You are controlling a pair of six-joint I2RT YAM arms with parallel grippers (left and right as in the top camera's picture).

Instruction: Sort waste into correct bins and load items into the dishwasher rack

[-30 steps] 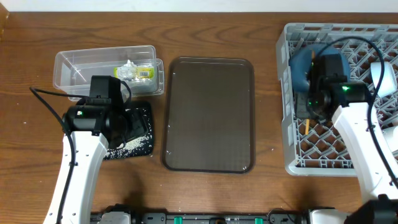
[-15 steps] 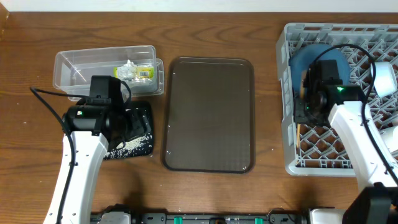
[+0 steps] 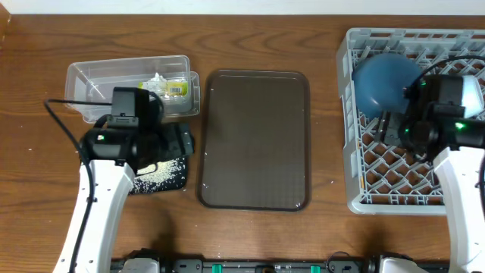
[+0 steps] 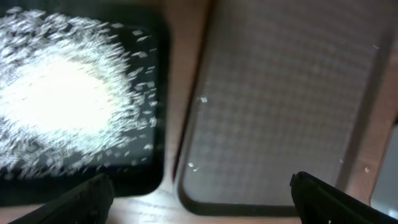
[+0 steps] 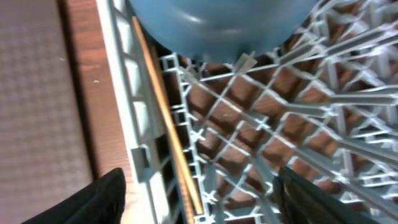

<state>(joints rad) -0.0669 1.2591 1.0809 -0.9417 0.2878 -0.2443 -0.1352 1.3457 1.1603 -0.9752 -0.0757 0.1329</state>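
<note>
The clear tub holds the yellow-green wrapper and white tissue. Rice grains lie piled in the black tray. My left gripper hangs open over the strip of table between that tray and the brown tray, holding nothing. The grey dishwasher rack carries the dark blue bowl. A wooden chopstick lies inside along the rack's left wall. My right gripper is open above it, not touching it.
The large dark brown serving tray lies between the bins and the rack. A pale cup shows at the rack's right side, partly behind my right arm. A few stray grains sit on the brown tray.
My right gripper has opened and drawn back to the right, leaving the chopstick in the rack. My left gripper has opened wider and shifted up and right off the black tray.
</note>
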